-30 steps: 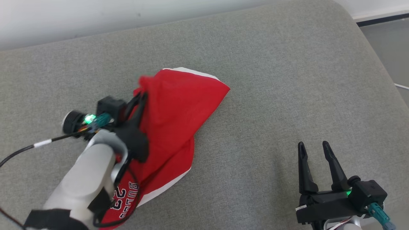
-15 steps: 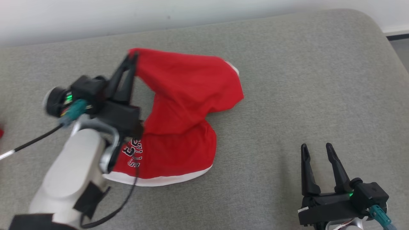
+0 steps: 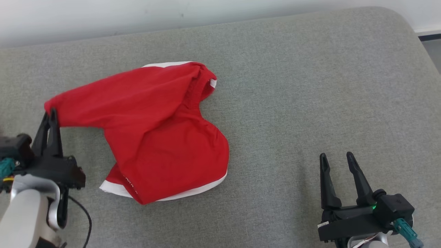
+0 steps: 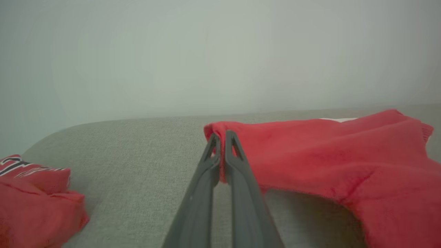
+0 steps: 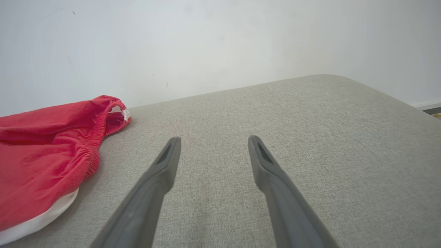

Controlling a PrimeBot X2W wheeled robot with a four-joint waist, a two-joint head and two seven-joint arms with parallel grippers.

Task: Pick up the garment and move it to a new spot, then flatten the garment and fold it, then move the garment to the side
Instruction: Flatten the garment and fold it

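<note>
The left gripper (image 3: pixel 51 115) clenches its fingers on one corner of the red garment (image 3: pixel 155 134), which lies bunched on the grey cushion (image 3: pixel 303 86); the right gripper (image 3: pixel 336 158) stands spread, empty, well apart. Pulling from this single thin pinch could slip the cloth free or twist it.

We see the garment (image 3: pixel 162 137) as soft red cloth, matt and faintly fuzzy, with a smoother white trim and a gathered elastic band; the cushion (image 3: pixel 293 86) beneath it is grey woven fabric, coarse-grained and dull; on the left gripper (image 3: pixel 49 113) and the right gripper (image 3: pixel 336 155) the fingers look to us like dark matt plastic; the left forearm (image 3: pixel 24 220) has a pale, smooth shell with a slight sheen; the wall (image 3: pixel 103 13) is smooth and matt.
</note>
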